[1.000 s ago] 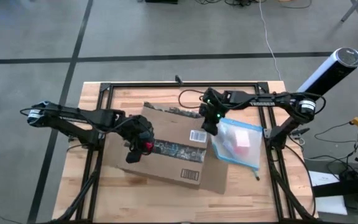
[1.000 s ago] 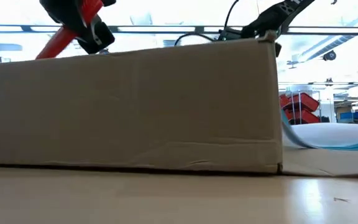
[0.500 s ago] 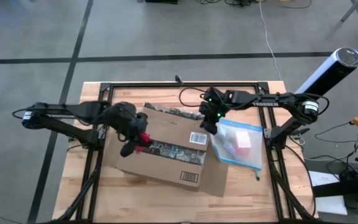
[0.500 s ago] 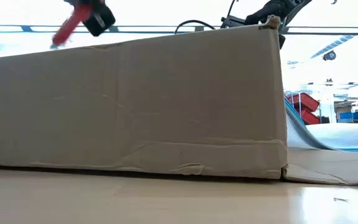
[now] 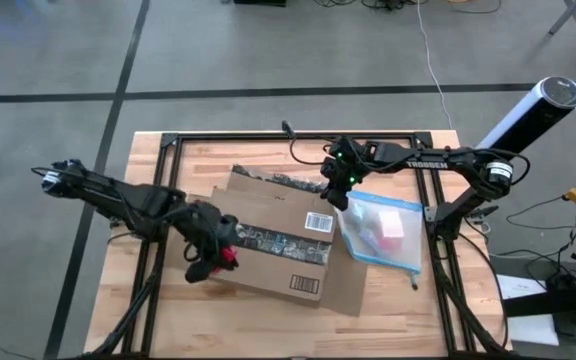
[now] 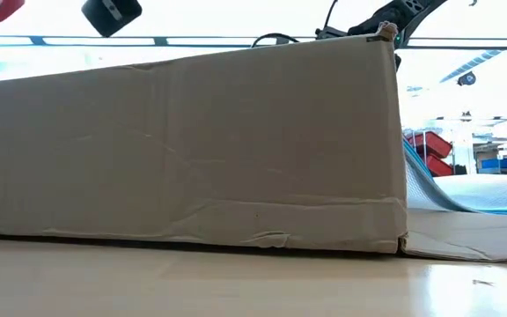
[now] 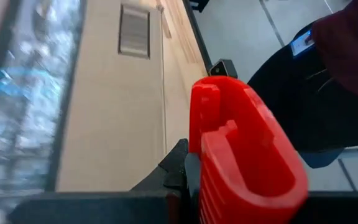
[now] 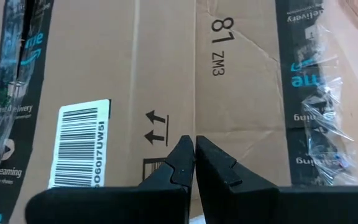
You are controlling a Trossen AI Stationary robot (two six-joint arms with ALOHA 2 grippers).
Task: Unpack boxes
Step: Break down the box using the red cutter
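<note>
- Red tool (image 7: pixel 241 155) is pinched in my left gripper (image 5: pixel 211 255), at the box's left end by the taped seam.
- Brown cardboard box (image 5: pixel 278 245) lies mid-table, flaps down, tape (image 8: pixel 309 81) unbroken: opening step in hand.
- Right gripper (image 8: pixel 194 163), fingers pressed together, bears on the box top beside the barcode label (image 8: pixel 79 146).
- Clear pouch (image 5: pixel 386 230) lies just right of the box.
- Next: set the tool's tip on the seam and draw along it.

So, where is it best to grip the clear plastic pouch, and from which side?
Probably the pouch's outer edge, the one with the blue strip, coming from above on the right. It lies flat beside the cardboard box, partly on an open flap, and that edge is clear of it.
</note>
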